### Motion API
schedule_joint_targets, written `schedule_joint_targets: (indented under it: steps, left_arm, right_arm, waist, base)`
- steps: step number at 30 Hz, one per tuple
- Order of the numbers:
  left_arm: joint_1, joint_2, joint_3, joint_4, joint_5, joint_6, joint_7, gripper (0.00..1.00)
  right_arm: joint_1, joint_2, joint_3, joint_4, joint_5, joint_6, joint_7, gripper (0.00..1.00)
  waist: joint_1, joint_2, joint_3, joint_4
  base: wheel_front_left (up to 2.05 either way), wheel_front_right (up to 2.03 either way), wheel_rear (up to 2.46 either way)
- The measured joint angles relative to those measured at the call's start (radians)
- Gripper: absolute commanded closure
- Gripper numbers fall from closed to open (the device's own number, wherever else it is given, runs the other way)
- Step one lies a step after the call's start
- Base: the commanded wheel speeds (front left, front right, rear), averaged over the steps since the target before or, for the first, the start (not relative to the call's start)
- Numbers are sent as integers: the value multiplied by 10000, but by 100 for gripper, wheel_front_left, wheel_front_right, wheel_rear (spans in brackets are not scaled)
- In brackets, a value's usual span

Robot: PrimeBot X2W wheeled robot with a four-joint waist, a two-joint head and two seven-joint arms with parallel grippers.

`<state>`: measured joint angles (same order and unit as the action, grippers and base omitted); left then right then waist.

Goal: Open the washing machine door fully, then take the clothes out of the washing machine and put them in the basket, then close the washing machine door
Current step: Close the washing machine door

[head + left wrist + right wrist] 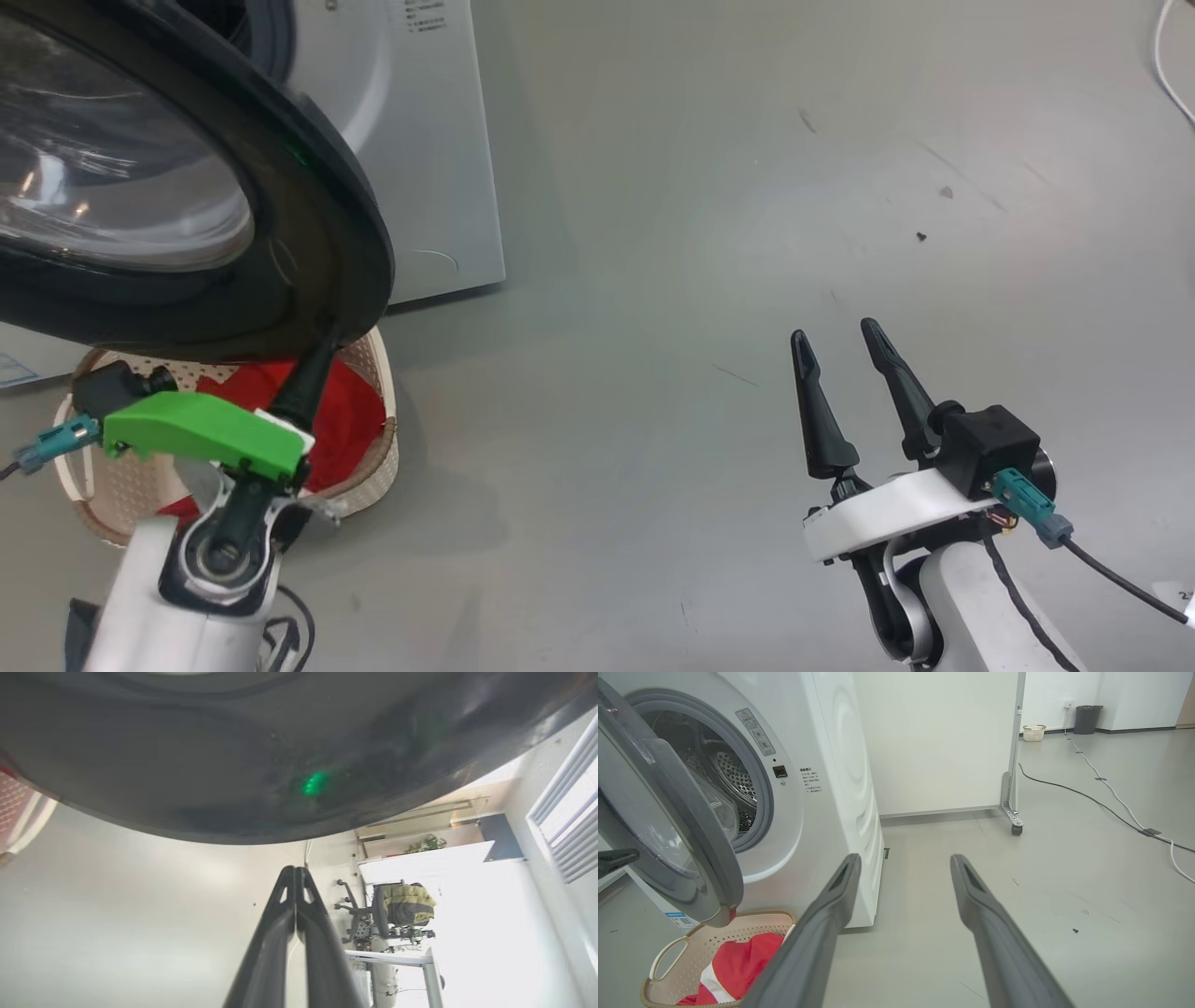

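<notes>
— Jaws?
— Pinched shut and empty on the left gripper (322,345), its tip at the black rim of the washing machine door (317,215). On the right gripper (836,332) they are spread wide, empty, well clear of that door.
— And the clothes (350,411)?
— Red, in the basket (378,467) beneath the door.
— Risk?
— The tip may skid off the glossy rim, leaving the door ajar.

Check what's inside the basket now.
Red clothes with a white stripe lie in the basket. The washing machine door covers part of its rim; anything under the fabric is hidden.
</notes>
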<state>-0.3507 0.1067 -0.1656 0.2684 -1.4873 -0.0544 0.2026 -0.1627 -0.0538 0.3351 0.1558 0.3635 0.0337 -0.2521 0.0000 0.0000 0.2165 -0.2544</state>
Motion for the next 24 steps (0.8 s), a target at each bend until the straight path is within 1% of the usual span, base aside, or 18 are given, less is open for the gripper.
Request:
schedule_joint_targets:
  steps: [2,3,6,13,15,17,20,24]
  left_arm:
    - [256,431,-510,17,972,-282,-21,100]
    - [364,642,-702,31,1450,-349,-94,100]
    - [665,1057,-980,52,2499,-391,-550,100]
    - [1083,1563,-1348,-199,4638,-476,-2021,100]
    - [1227,1609,-1342,-236,4924,-476,-2458,100]
    - [1470,1685,-1383,-284,5453,-476,-2894,100]
    - [1908,1749,-1315,-316,5822,-456,-3515,100]
    - [2360,1866,-1384,-464,6583,-282,-4247,100]
  right_arm:
    - [12,-17,-44,25,-40,6,0,0]
    - [17,-25,-69,33,-40,25,0,0]
    - [62,-46,-173,38,-58,82,0,0]
    - [436,-173,-489,40,-96,90,0,0]
    - [523,-186,-543,40,-121,92,0,0]
    - [565,-190,-546,40,-134,94,0,0]
    - [691,-190,-546,38,-194,107,0,0]
    - [772,-176,-548,12,-232,123,0,0]
  waist:
    - [0,0,-142,177]
    - [0,0,-215,267]
    - [0,0,-446,553]
    - [0,0,-983,1269]
    - [0,0,-1134,1468]
    - [0,0,-1297,1641]
    - [0,0,-1540,1858]
    - [0,0,-1810,2088]
  base:
    - [0,0,0]
    - [0,0,0]
    - [0,0,0]
    - [0,0,0]
    - [0,0,0]
    - [0,0,0]
    - [0,0,0]
    - [0,0,0]
